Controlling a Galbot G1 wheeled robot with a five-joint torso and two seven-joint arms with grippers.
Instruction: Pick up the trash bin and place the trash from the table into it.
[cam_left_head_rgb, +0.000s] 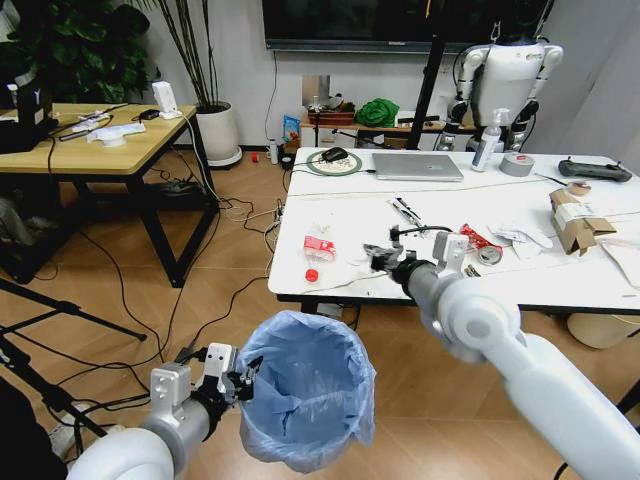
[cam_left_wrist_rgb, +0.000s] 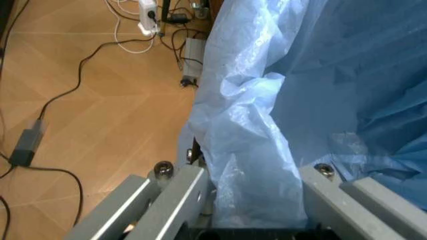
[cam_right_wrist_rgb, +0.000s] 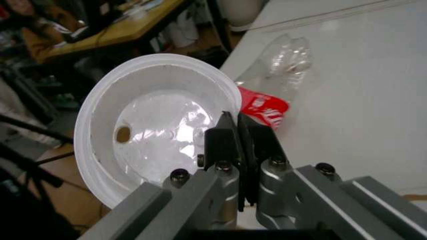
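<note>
White table (cam_left_head_rgb: 520, 285) strewn with litter; right gripper (cam_right_wrist_rgb: 239, 131) pinches rim of white plastic lid (cam_right_wrist_rgb: 150, 127) above it; left gripper (cam_left_wrist_rgb: 250, 192) clamps bag-lined trash bin (cam_left_head_rgb: 312, 390) below table edge

Left tool (cam_left_wrist_rgb: 257, 200) grips the trash bin (cam_left_wrist_rgb: 267, 125) bag — cables (cam_left_wrist_rgb: 67, 75) beyond.

My matt black fingers (cam_right_wrist_rgb: 225, 145) pinch a glossy white plastic lid (cam_right_wrist_rgb: 153, 130); crinkly blue film lines the trash bin (cam_left_head_rgb: 308, 390); glossy white counter (cam_left_head_rgb: 500, 285).
</note>
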